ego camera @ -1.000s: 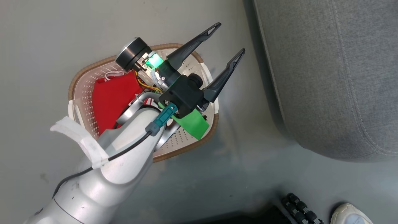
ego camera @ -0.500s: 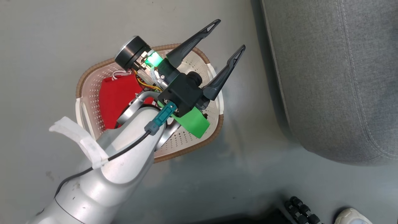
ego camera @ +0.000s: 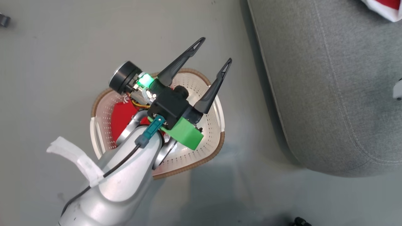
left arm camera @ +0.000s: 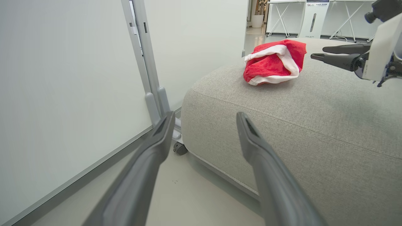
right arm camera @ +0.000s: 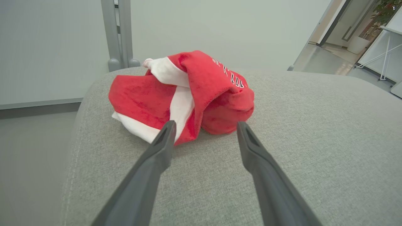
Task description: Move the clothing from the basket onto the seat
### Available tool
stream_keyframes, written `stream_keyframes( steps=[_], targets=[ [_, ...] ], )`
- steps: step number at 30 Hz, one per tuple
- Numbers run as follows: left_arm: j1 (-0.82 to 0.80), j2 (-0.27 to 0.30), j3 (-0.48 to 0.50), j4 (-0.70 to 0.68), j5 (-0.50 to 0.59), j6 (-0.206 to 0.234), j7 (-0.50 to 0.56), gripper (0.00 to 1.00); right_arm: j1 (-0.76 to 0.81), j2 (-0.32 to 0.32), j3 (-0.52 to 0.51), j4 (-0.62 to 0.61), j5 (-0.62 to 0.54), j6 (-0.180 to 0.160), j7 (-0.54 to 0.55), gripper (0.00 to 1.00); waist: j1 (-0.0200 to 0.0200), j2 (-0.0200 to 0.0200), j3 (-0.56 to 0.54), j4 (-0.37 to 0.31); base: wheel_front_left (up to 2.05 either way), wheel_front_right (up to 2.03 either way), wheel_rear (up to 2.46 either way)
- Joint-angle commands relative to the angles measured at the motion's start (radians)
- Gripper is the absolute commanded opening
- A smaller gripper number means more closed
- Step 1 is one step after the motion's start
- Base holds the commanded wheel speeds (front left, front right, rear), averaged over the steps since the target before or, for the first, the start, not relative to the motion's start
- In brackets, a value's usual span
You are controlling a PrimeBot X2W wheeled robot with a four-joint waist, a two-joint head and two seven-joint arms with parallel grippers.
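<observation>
The cream basket [ego camera: 194,163] stands on the floor left of the grey seat [ego camera: 329,94]. One piece of red clothing [ego camera: 121,119] lies inside it, partly hidden by my left arm. My left gripper [ego camera: 215,49] hovers open above the basket's far rim, holding nothing, fingers pointing toward the seat [left arm camera: 314,119]. A second red and white garment [right arm camera: 188,94] lies bunched on the seat [right arm camera: 298,141], also seen from the left wrist [left arm camera: 274,62]. My right gripper [right arm camera: 205,124] is open just short of it, fingers apart and free of the cloth, and shows from the side [left arm camera: 317,52].
A white partition with a grey post on a caster [left arm camera: 180,147] stands beside the seat's far end. Grey floor surrounds the basket. White folding tables stand far off in the background. A corner of the garment [ego camera: 383,8] shows at the seat's top right.
The head camera has shifted, so the basket and left arm sit lower in the picture and a corner of the garment on the seat has come into sight. The left gripper stays open.
</observation>
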State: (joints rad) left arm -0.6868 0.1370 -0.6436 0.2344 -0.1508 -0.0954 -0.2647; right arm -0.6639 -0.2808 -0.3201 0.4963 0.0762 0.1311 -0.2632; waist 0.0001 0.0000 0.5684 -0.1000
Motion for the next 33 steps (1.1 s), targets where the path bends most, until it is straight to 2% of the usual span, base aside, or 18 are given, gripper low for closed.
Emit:
stream_keyframes(
  steps=[1,12,24,33],
  targets=[
    [0.032,0.0,0.013,-0.004,-0.008,0.008,0.001,1.0,0.042,0.016,0.009,-0.031,0.0,-0.001,-0.002,1.0,-0.0001,0.0,-0.082,0.01,0.0,0.0,0.0],
    [0.21,-0.006,0.132,-0.023,-0.044,0.033,0.001,1.0,0.259,0.112,0.127,-0.256,0.002,-0.001,-0.002,1.0,-0.0001,0.0,-0.248,0.073,0.0,0.0,0.0],
    [0.357,-0.019,0.292,-0.043,-0.052,0.041,0.001,1.0,0.363,0.192,0.269,-0.341,0.013,-0.001,-0.002,1.0,-0.0001,0.0,-0.368,0.169,0.0,0.0,0.0],
    [0.473,-0.026,0.419,-0.054,-0.042,0.037,0.001,1.0,0.454,0.222,0.319,-0.385,0.004,-0.001,-0.002,1.0,-0.0001,0.0,-0.437,0.195,0.0,0.0,0.0]
  ],
)
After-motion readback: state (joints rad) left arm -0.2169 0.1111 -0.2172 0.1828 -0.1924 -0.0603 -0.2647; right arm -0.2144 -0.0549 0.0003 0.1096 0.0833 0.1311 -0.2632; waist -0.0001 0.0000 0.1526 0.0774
